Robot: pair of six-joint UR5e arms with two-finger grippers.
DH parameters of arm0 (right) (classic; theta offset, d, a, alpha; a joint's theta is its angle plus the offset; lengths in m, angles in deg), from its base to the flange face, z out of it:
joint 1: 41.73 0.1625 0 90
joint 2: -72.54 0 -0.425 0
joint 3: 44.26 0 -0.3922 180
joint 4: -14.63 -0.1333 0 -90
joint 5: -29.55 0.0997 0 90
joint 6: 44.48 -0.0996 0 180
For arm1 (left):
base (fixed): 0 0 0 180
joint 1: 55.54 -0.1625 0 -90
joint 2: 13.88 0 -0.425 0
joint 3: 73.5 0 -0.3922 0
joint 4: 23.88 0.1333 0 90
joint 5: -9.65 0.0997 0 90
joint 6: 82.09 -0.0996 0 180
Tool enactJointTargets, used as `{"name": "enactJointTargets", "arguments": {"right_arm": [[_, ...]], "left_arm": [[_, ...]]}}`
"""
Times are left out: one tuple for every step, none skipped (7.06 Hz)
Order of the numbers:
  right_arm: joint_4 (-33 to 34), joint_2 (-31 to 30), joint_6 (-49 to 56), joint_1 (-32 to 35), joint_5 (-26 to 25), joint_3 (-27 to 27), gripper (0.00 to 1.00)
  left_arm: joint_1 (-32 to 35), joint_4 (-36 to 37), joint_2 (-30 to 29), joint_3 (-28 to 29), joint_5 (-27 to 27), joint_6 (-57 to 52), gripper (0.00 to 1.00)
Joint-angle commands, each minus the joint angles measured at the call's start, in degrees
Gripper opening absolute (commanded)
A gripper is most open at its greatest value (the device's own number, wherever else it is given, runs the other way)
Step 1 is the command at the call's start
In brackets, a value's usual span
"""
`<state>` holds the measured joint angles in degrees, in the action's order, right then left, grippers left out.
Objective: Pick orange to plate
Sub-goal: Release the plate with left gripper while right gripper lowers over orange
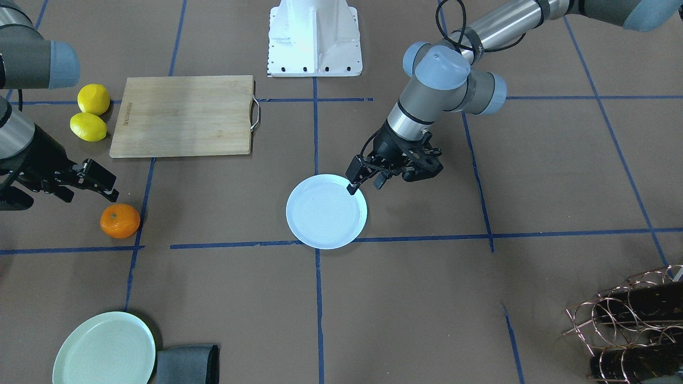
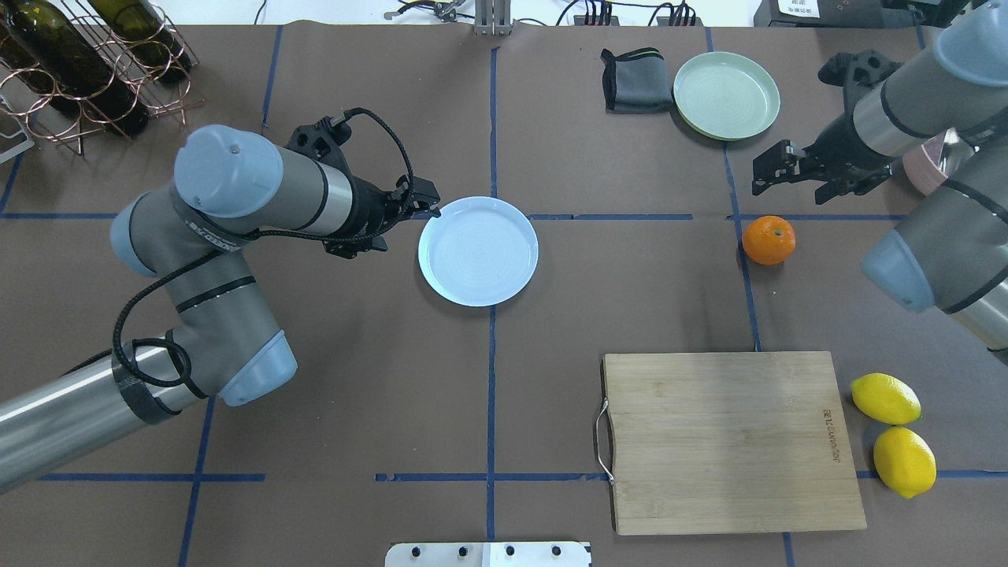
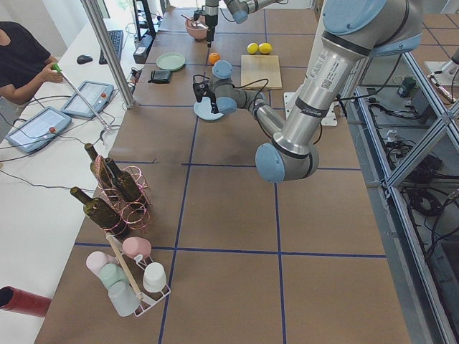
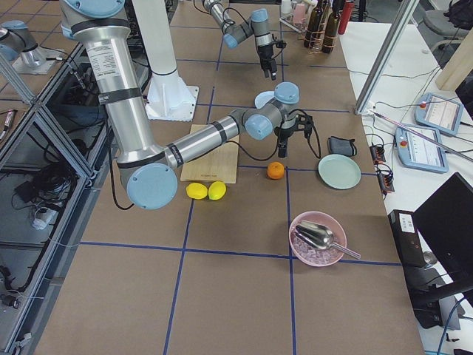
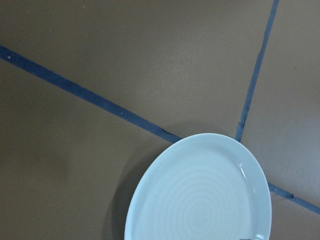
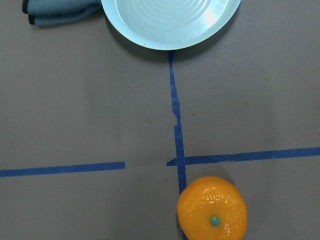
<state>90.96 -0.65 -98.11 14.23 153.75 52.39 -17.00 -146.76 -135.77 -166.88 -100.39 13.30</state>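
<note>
Overhead, finds the orange [image 2: 768, 240] resting on the brown paper of the table [image 2: 354, 378] against a blue tape line, on the right arm's side and well apart from the plate [image 2: 478, 252]. Catches the right gripper [image 2: 787, 191] near the fruit on its far side, not touching it, fingers spread wide. From across the table, shows the left gripper [image 1: 366, 185] parted, one fingertip [image 1: 352, 188] over the plate's rim, holding nothing; overhead, leaves that gap hard to read, half tucked behind the wrist. Through the right wrist camera, adds what no wider view resolves: the tiny green stem dimple on the orange, the tape cross just beside it, and beyond, the mint-green plate [image 6: 170, 22] with a folded grey cloth [image 6: 60, 12] just beside its edge. Through the left wrist camera, gives only the pale blue plate, concentric rings showing across its face, and crossing tape. From the right end, lays open a pink bowl [image 4: 304, 257] with a metal scoop [image 4: 318, 235] lying in it, mostly hidden overhead behind the right arm. Overhead and from the left end, shows a copper wire rack [image 2: 169, 98] holding dark wine bottles [image 2: 75, 75]; from the left end alone, a small stand [image 3: 166, 292] carrying pastel cups [image 3: 153, 276]. Beside the wooden cutting board [image 2: 732, 441], sets two lemons [image 2: 886, 399] close together
</note>
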Motion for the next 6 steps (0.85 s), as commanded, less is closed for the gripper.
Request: {"name": "enactJointTargets", "arguments": {"right_arm": [[-0.1,0.5,0.6,-2.5,-2.8,-3.2,1.00],[-0.1,0.8,0.7,-3.8,-4.2,-4.0,1.00],[-0.1,0.9,0.7,-4.5,-5.3,-5.5,1.00],[-0.2,0.9,0.8,-4.5,-5.3,-5.9,1.00],[-0.2,0.9,0.9,-4.5,-5.3,-6.3,1.00],[-0.2,0.9,1.3,-4.5,-5.4,-6.6,1.00]], "left_arm": [[1.2,1.4,0.9,-1.5,-1.2,-1.8,1.00],[1.4,1.4,0.9,-1.5,-1.2,-1.9,1.00],[1.4,1.4,0.9,-1.5,-1.3,-1.9,1.00],[1.5,1.4,0.9,-1.5,-1.3,-1.9,1.00],[1.8,1.3,0.9,-1.6,-1.4,-1.9,1.00],[1.9,1.3,0.9,-1.5,-1.4,-1.9,1.00]]}}
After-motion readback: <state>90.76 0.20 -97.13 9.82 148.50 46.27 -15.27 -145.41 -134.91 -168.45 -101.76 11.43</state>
